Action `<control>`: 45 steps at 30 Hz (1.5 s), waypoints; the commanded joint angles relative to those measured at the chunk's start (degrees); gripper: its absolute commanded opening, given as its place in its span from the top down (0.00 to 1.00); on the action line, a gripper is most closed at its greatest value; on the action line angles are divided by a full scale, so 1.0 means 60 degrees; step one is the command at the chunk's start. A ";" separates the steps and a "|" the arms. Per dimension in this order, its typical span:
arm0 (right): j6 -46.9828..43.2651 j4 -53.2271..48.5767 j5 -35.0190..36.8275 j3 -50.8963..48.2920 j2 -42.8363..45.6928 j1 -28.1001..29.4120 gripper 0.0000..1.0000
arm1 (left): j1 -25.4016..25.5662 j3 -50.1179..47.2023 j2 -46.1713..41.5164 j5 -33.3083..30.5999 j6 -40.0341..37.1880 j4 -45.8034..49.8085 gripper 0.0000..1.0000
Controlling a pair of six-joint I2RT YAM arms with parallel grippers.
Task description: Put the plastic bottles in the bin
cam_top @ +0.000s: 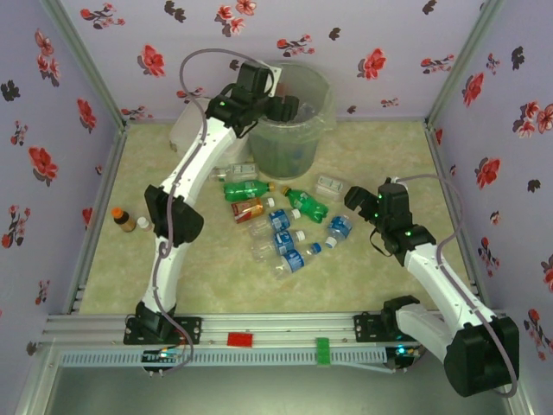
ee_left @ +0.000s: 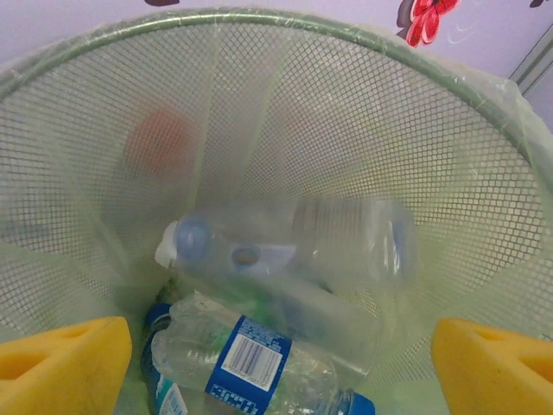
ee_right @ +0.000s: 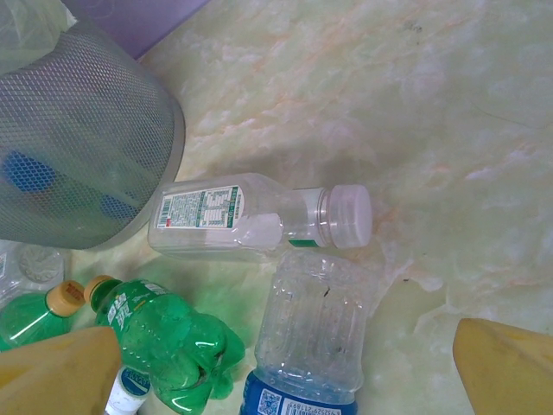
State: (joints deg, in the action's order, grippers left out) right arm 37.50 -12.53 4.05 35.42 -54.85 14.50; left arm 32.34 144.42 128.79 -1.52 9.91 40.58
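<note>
The table [cam_top: 380,277] fills the middle of the top view, pale and marbled; the bin [cam_top: 298,130] stands at its upper centre, lined with a clear bag; the right wrist view has the bin's mesh wall at upper left.

The left arm [cam_top: 194,169] reaches from lower left up to the bin; the right arm [cam_top: 441,290] bends in from lower right.

The left gripper [cam_top: 285,108] hangs over the bin's rim; its yellow pads [ee_left: 60,363] sit in the 2 lower corners of its wrist view, spread wide, released, with nothing between them.

The right gripper [cam_top: 356,199] is above the right edge of the heap, jaws wide apart and empty; its pads [ee_right: 510,363] sit in the lower corners.

Inside the bin, a blurred clear bottle [ee_left: 294,246] lies across the middle; a blue-labelled bottle [ee_left: 251,359] lies below it.

The other bottles [cam_top: 281,220] lie in a loose heap at centre, just below the bin; 2 are green, 1 orange-red.

Under the right wrist lie a white-labelled bottle [ee_right: 251,220], a green bottle [ee_right: 168,341] and a clear 1.

A brown bottle [cam_top: 123,219] lies at the left, well apart.
</note>
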 commanded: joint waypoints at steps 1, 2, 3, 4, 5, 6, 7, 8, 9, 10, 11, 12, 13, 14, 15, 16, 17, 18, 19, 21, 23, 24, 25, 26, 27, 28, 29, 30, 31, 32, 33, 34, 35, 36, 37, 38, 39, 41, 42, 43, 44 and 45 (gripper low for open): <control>0.0004 -0.0053 0.0024 0.0163 0.0092 -0.0037 0.00 | -0.0021 -0.0647 -0.1344 -0.0054 -0.0081 -0.0811 0.08; -0.0009 0.0017 0.0002 0.0121 0.0091 -0.0031 0.00 | -0.0028 -0.1005 -0.1638 -0.0047 -0.0066 -0.1044 0.07; -0.0013 0.0078 -0.0030 0.0078 0.0074 -0.0036 0.00 | -0.0028 -0.1528 -0.2027 -0.0054 -0.0051 -0.1399 0.07; -0.0019 0.0097 -0.0058 0.0079 0.0021 -0.0024 0.00 | -0.0028 -0.2130 -0.2445 -0.0051 -0.0033 -0.1832 0.06; -0.0009 0.0097 -0.0071 0.0076 -0.0021 -0.0020 0.00 | -0.0028 -0.2812 -0.2850 -0.0054 -0.0025 -0.2264 0.05; -0.0007 0.0083 -0.0107 0.0083 -0.0086 -0.0015 0.01 | -0.0028 -0.3622 -0.3353 -0.0060 -0.0004 -0.2830 0.04; -0.0001 0.0061 -0.0161 0.0102 -0.0166 -0.0019 0.00 | -0.0029 -0.4486 -0.3866 -0.0087 0.0024 -0.3444 0.02; -0.0018 0.0082 -0.0216 0.0095 -0.0240 -0.0003 0.00 | -0.0038 -0.5187 -0.4310 -0.0155 0.0040 -0.3949 0.00; -0.0013 0.0082 -0.0258 0.0097 -0.0324 0.0015 0.00 | -0.0048 -0.6052 -0.4755 -0.0254 0.0049 -0.4496 0.00; -0.0015 0.0058 -0.0291 0.0095 -0.0422 0.0047 0.00 | -0.0043 -0.6853 -0.5295 -0.0374 0.0073 -0.4985 0.00; -0.0001 0.0036 -0.0280 0.0095 -0.0509 0.0102 0.00 | -0.0057 -0.7536 -0.5682 -0.0508 0.0089 -0.5376 0.00; 0.0038 0.0024 -0.0255 0.0090 -0.0585 0.0152 0.00 | -0.0072 -0.8304 -0.6165 -0.0684 0.0119 -0.5796 0.00; 0.0077 -0.0002 -0.0192 0.0053 -0.0664 0.0222 0.00 | -0.0100 -0.9037 -0.6620 -0.0865 0.0155 -0.6171 0.00; 0.0145 -0.0043 -0.0097 0.0025 -0.0714 0.0289 0.00 | -0.0116 -0.9638 -0.6974 -0.1029 0.0226 -0.6468 0.00; 0.0232 -0.0071 -0.0001 -0.0011 -0.0764 0.0392 0.00 | -0.0159 -1.0311 -0.7370 -0.1146 0.0301 -0.6752 0.00; 0.0321 -0.0136 0.0092 -0.0041 -0.0835 0.0469 0.00 | -0.0198 -1.0985 -0.7737 -0.1262 0.0435 -0.7014 0.00; 0.0394 -0.0218 0.0202 -0.0062 -0.0898 0.0546 0.00 | -0.0216 -1.1578 -0.8031 -0.1388 0.0578 -0.7175 0.00; 0.0484 -0.0285 0.0306 -0.0075 -0.0979 0.0625 0.00 | -0.0247 -1.2175 -0.8326 -0.1582 0.0766 -0.7290 0.00; 0.0553 -0.0353 0.0369 -0.0077 -0.1043 0.0689 0.00 | -0.0261 -1.2681 -0.8548 -0.1724 0.0967 -0.7346 0.00; 0.0821 -0.0445 0.0390 -0.0089 -0.1237 0.0792 0.00 | -0.0263 -1.3958 -0.9043 -0.1996 0.1439 -0.7550 0.00; 0.1045 -0.0301 0.0323 -0.0146 -0.1432 0.0855 0.00 | -0.0250 -1.5473 -0.9534 -0.2025 0.1896 -0.8189 0.00; 0.1148 -0.0242 0.0324 -0.0164 -0.1555 0.0889 0.00 | -0.0237 -1.6156 -0.9776 -0.2093 0.2257 -0.8396 0.00; 0.1250 -0.0153 0.0310 -0.0179 -0.1681 0.0918 0.00 | -0.0233 -1.6784 -0.9984 -0.2129 0.2703 -0.8571 0.00; 0.1337 0.0035 0.0246 -0.0213 -0.1838 0.0930 0.00 | -0.0233 -1.7363 -1.0186 -0.2129 0.3169 -0.8673 0.00; 0.1420 0.0222 0.0177 -0.0235 -0.2022 0.0941 0.00 | -0.0219 -1.7851 -1.0380 -0.2147 0.3630 -0.8682 0.00; 0.1501 0.0382 0.0113 -0.0227 -0.2182 0.0952 0.00 | -0.0196 -1.8225 -1.0531 -0.2171 0.4091 -0.8668 0.00; 0.1568 0.0555 0.0045 -0.0211 -0.2394 0.0979 0.00 | -0.0182 -1.8618 -1.0659 -0.2165 0.4549 -0.8689 0.00; 0.1633 0.0666 0.0024 -0.0158 -0.2599 0.1017 0.00 | -0.0161 -1.8958 -1.0746 -0.2170 0.4903 -0.8766 0.00; 0.1692 0.0754 0.0027 -0.0102 -0.2769 0.1036 0.00 | -0.0146 -1.9176 -1.0800 -0.2163 0.5148 -0.8806 0.00; 0.1741 0.0867 0.0042 -0.0051 -0.2982 0.1073 0.00 | -0.0130 -1.9396 -1.0809 -0.2178 0.5382 -0.8873 0.00; 0.1798 0.0983 0.0042 -0.0017 -0.3182 0.1102 0.00 | -0.0127 -1.9588 -1.0775 -0.2163 0.5602 -0.9003 0.00; 0.1842 0.1069 0.0056 0.0033 -0.3338 0.1111 0.00 | -0.0125 -1.9682 -1.0722 -0.2148 0.5689 -0.9101 0.00; 0.1873 0.1191 0.0088 0.0071 -0.3491 0.1152 0.00 | -0.0116 -1.9719 -1.0625 -0.2136 0.5806 -0.9107 0.00; 0.1882 0.1326 0.0066 0.0085 -0.3663 0.1164 0.00 | -0.0116 -1.9726 -1.0525 -0.2075 0.5860 -0.9132 0.00; 0.1873 0.1446 0.0037 0.0095 -0.3804 0.1171 0.00 | -0.0116 -1.9694 -1.0412 -0.1989 0.5811 -0.9136 0.00; 0.1881 0.1577 0.0000 0.0110 -0.3976 0.1172 0.00 | -0.0116 -1.9636 -1.0307 -0.1886 0.5749 -0.9115 0.00; 0.1895 0.1666 -0.0013 0.0123 -0.4129 0.1185 0.00 | -0.0116 -1.9556 -1.0202 -0.1805 0.5680 -0.9071 0.00; 0.1949 0.1855 0.0020 0.0113 -0.4308 0.1206 0.01 | -0.0110 -1.9484 -1.0068 -0.1728 0.5607 -0.9005 0.00; 0.2003 0.1938 0.0080 0.0079 -0.4387 0.1221 0.03 | -0.0116 -1.9466 -1.0015 -0.1724 0.5598 -0.9019 0.00; 0.2052 0.2001 0.0113 0.0063 -0.4447 0.1215 0.05 | -0.0116 -1.9478 -0.9986 -0.1721 0.5558 -0.9061 0.00; 0.2106 0.2085 0.0143 0.0043 -0.4530 0.1213 0.06 | -0.0114 -1.9471 -0.9981 -0.1724 0.5552 -0.9102 0.00; 0.2156 0.2131 0.0137 0.0042 -0.4609 0.1215 0.08 | -0.0116 -1.9475 -0.9939 -0.1724 0.5521 -0.9154 0.00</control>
State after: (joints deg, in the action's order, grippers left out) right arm 48.56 -2.55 4.23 34.87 -81.41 21.39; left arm 31.29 26.24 68.64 -12.16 42.15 -12.05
